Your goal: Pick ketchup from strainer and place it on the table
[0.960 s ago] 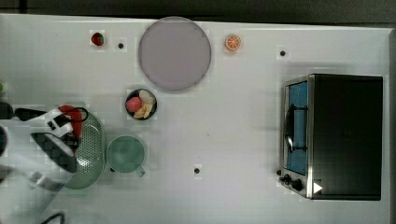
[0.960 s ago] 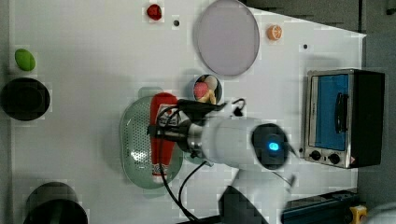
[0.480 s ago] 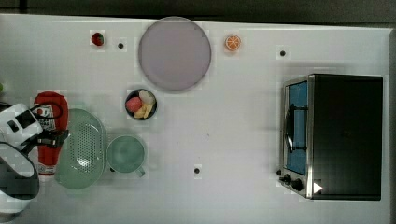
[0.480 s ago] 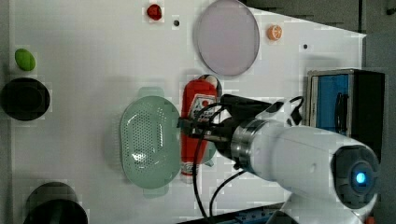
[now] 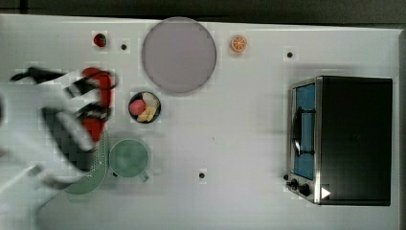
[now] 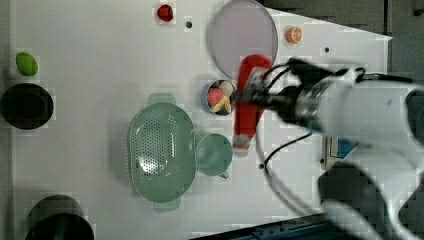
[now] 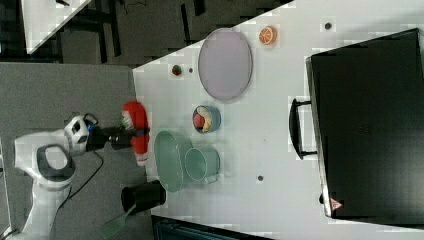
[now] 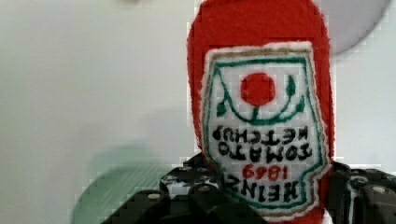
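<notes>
I keep the tool (image 6: 260, 97) clamped across the ketchup (image 6: 248, 102), carried clear of the strainer (image 6: 161, 151), so bare tabletop (image 6: 90, 60) can receive it.

The red ketchup bottle (image 8: 261, 70) in my black gripper (image 8: 261, 205) looks fuzzy and matt like felt or plush cloth, its white label (image 8: 264, 135) stitched on with embroidered green and black lettering. My gripper's housing reads as dull black metal or hard plastic with small screws. The pale green oval strainer (image 6: 161, 150) looks like smooth plastic with a perforated bottom, and the round green cup (image 6: 213, 155) beside it has the same plastic look. The white table (image 5: 239, 143) is smooth and matt. The round grey-lilac plate (image 5: 178, 54) is flat and unglossy. The toaster oven (image 5: 341, 139) has a dark matt casing with a shiny metal front frame.
</notes>
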Motion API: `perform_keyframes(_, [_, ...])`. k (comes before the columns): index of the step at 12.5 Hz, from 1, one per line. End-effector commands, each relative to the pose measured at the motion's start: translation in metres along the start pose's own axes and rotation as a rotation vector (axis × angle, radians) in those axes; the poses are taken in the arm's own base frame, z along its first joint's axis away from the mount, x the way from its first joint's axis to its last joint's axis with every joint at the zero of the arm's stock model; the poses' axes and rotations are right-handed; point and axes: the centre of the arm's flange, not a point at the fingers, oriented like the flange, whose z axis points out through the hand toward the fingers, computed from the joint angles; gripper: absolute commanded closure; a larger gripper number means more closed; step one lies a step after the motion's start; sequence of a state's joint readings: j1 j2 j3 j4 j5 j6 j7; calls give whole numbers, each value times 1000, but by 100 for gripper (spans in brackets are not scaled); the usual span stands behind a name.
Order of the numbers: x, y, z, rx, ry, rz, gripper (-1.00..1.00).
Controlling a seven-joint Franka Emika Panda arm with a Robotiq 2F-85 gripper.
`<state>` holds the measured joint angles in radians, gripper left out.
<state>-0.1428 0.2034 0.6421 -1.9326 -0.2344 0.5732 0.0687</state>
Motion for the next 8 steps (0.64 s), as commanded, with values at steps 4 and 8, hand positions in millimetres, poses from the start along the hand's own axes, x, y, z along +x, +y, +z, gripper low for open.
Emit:
perform_keyframes(4, [107, 182, 32, -60, -25, 127, -21])
perform_keyframes(8, [108, 243, 57, -79, -41, 45, -21])
